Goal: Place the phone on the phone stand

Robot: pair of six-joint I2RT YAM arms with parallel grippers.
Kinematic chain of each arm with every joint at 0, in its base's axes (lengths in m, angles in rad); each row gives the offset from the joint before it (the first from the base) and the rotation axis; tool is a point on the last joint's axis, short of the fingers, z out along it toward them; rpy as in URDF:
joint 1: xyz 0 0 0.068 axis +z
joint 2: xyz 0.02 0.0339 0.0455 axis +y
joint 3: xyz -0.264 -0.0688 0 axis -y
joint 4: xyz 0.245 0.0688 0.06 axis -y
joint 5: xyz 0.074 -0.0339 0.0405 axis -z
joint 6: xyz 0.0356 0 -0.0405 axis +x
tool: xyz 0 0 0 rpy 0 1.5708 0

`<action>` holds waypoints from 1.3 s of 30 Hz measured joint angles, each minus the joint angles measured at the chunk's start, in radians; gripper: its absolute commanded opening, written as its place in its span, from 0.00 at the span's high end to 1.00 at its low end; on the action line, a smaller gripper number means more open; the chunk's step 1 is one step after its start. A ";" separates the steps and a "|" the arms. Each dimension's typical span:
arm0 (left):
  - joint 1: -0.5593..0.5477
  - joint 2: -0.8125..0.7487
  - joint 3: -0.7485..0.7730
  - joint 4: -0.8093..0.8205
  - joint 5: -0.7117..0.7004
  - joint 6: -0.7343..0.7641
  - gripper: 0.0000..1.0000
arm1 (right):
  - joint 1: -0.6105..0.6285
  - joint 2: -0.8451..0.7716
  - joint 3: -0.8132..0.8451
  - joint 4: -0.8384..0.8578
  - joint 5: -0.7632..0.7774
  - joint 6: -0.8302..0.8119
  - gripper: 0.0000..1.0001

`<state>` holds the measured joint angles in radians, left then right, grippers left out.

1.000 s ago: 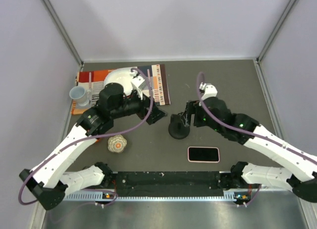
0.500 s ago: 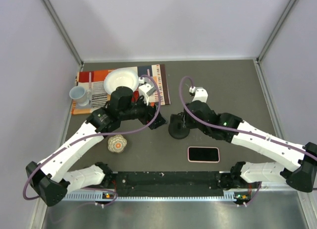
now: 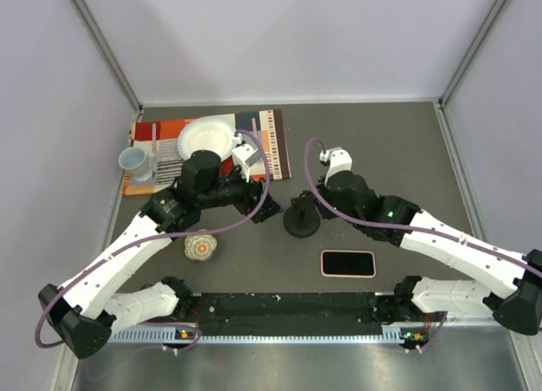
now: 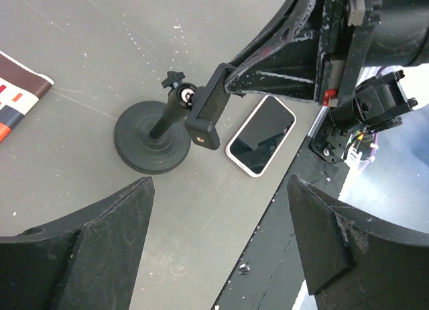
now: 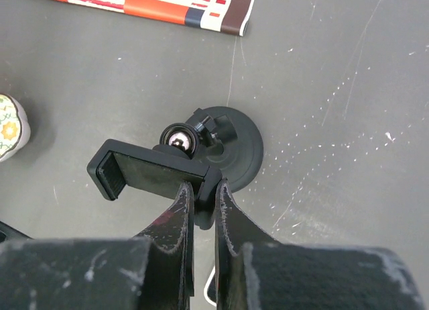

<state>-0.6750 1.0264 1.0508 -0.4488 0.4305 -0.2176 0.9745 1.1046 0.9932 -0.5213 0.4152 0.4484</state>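
The phone [image 3: 347, 262] lies flat, screen up, near the front edge of the table, and shows in the left wrist view as the phone [image 4: 261, 135]. The black phone stand [image 3: 301, 221] stands on its round base [image 5: 242, 143] just behind and left of the phone. My right gripper [image 5: 203, 187] is shut on one end of the stand's cradle [image 5: 151, 170]; from above the right gripper [image 3: 312, 208] reaches in from the right. My left gripper [image 4: 220, 186] hovers open a little left of the stand [image 4: 151, 145], holding nothing; overhead, the left gripper [image 3: 268, 208] is beside the stand.
A striped placemat [image 3: 271, 141] at the back left carries a white bowl [image 3: 207, 137]. A pale mug [image 3: 135, 162] stands at its left edge. A small patterned pot [image 3: 201, 246] rests left of the stand. A black rail [image 3: 288, 305] runs along the near edge.
My right gripper has shut on the stand's cradle. The left arm has come down slightly, still open.
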 measured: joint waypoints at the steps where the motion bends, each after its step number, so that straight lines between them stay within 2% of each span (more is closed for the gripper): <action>1: 0.000 -0.004 0.000 0.000 0.000 0.001 0.14 | -0.017 -0.005 -0.005 0.012 -0.025 -0.015 1.00; 9: 0.000 -0.012 -0.006 0.000 0.000 0.005 0.14 | -0.065 -0.010 -0.005 0.018 -0.073 -0.076 1.00; 19: 0.000 -0.012 -0.009 0.000 0.000 0.005 0.14 | -0.066 -0.010 -0.005 0.015 -0.061 -0.019 0.98; 20: 0.000 -0.012 -0.009 0.000 0.000 0.005 0.14 | -0.066 -0.010 -0.005 0.014 -0.058 -0.007 0.93; 21: 0.000 -0.012 -0.009 0.000 0.000 0.005 0.14 | -0.066 -0.010 -0.005 0.013 -0.052 0.006 0.76; 23: 0.000 -0.012 -0.010 0.000 0.000 0.006 0.14 | -0.065 -0.010 -0.005 0.012 -0.043 0.034 0.56; 24: 0.000 -0.012 -0.010 0.000 0.001 0.006 0.14 | -0.064 -0.010 -0.005 0.017 -0.042 0.044 0.39; 27: 0.000 -0.012 -0.010 0.000 0.001 0.006 0.14 | -0.061 -0.011 -0.005 0.024 -0.040 0.078 0.20; 29: 0.000 -0.012 -0.010 0.000 0.003 0.006 0.14 | -0.060 -0.020 -0.005 0.018 -0.041 0.092 0.16; 39: 0.000 -0.027 -0.013 0.001 0.010 0.006 0.14 | -0.060 -0.246 -0.013 -0.074 0.003 0.151 0.15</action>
<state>-0.6750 0.9989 1.0378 -0.4480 0.4408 -0.2115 0.9142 0.8589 0.9802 -0.5953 0.4179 0.5999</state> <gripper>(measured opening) 0.860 0.847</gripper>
